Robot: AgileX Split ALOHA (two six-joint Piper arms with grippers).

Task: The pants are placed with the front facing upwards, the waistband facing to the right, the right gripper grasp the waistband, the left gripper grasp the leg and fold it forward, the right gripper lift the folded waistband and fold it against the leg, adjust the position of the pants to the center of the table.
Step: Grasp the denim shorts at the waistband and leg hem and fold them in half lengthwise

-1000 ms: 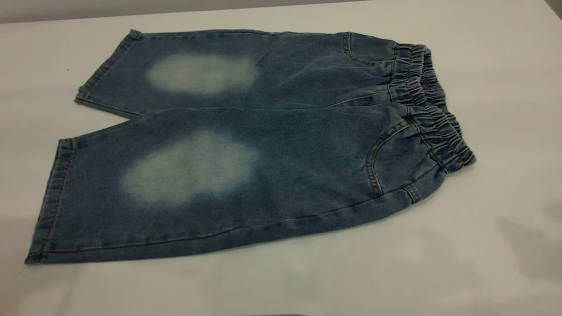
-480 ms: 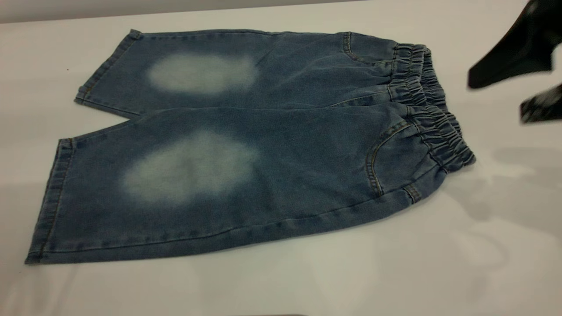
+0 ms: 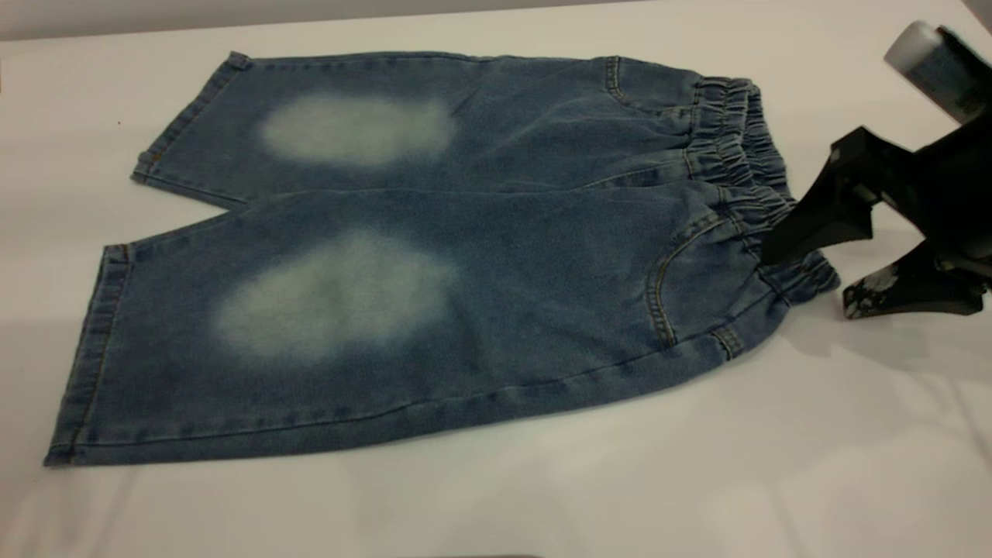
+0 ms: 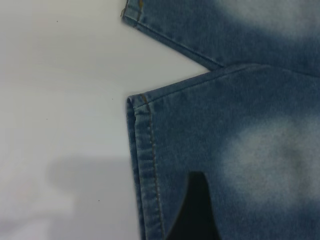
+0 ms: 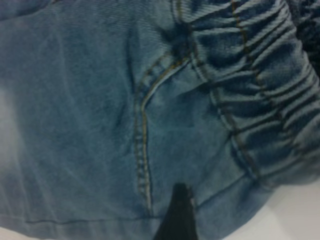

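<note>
On the table (image 3: 852, 480) the pants (image 3: 465, 263) lie flat, waistband (image 3: 744, 155) to the right. The right gripper (image 3: 810, 275) hovers at the waistband's near end, jaws spread wide, holding nothing; the left gripper's opening cannot be told.

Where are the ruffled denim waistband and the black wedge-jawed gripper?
ruffled denim waistband (image 3: 732, 147), exterior view, on its gathered elastic folds.
black wedge-jawed right gripper (image 3: 806, 275), exterior view, midway between its open fingertips.

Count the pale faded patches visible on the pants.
2. One patch sits on the far leg of the pants, the other patch on the near leg, both about midway along. None looks hidden, though the underside cannot be seen.
</note>
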